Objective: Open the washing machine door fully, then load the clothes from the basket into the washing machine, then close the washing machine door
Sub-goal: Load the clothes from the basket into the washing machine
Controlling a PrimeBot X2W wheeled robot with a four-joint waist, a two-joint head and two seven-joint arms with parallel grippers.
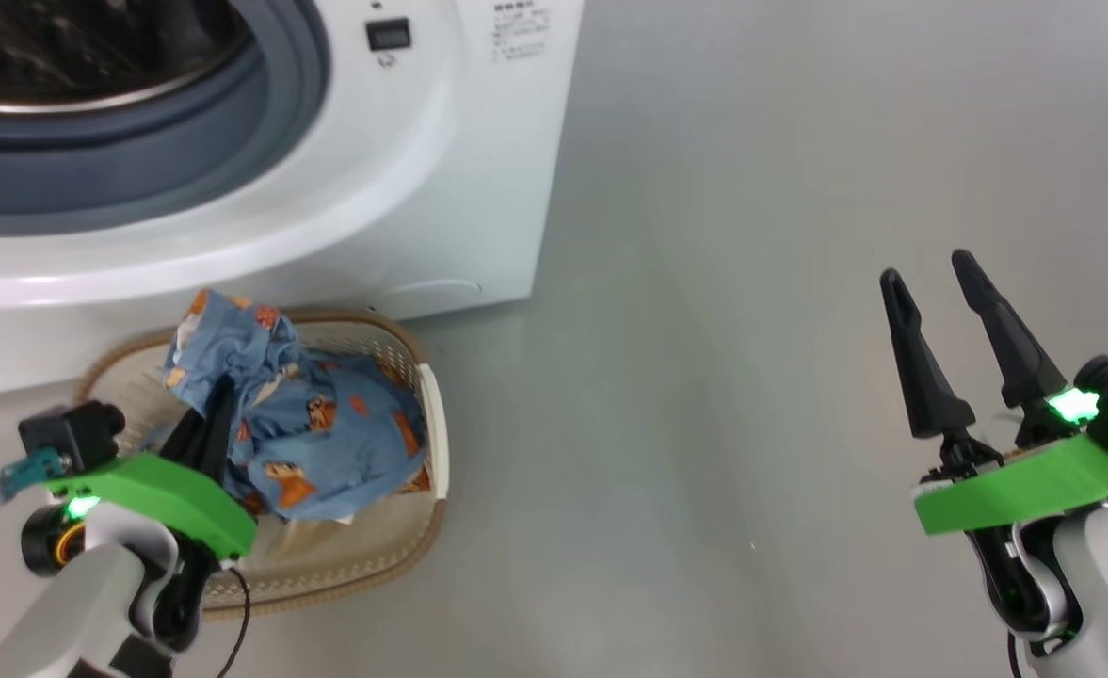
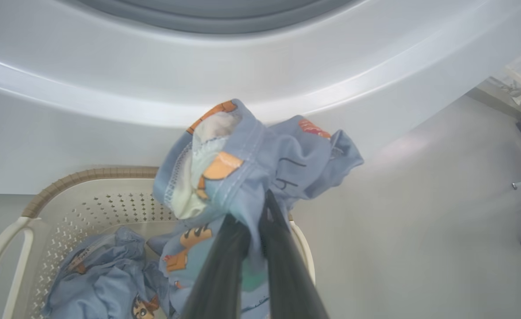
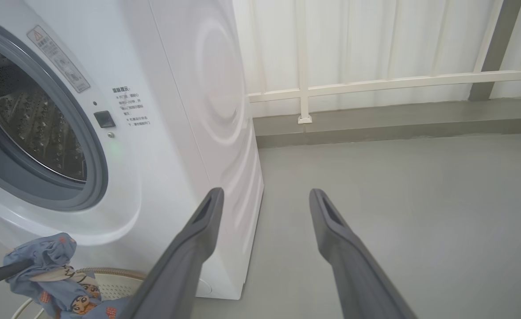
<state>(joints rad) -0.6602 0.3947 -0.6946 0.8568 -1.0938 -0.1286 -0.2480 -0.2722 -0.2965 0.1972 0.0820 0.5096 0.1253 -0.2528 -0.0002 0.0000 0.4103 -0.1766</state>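
The left tool (image 2: 258,221), two long dark fingers, is clenched on a bunched fold of the light blue, orange-printed fabric clothes (image 2: 242,150). It holds that bundle raised over the cream perforated plastic basket (image 2: 92,173), where more of the fabric lies. The clothes look soft, light and limp, so they will likely drape and trail; a thick gathered fold is the safest place to hold them. The right tool (image 1: 928,268) hangs released and empty over the grey floor (image 1: 704,424), well apart from the big white front-loading washing machine (image 1: 478,188).

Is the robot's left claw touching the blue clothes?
Touching. The left wrist view shows the left gripper shut on a fold of the clothes, holding it up above the basket.
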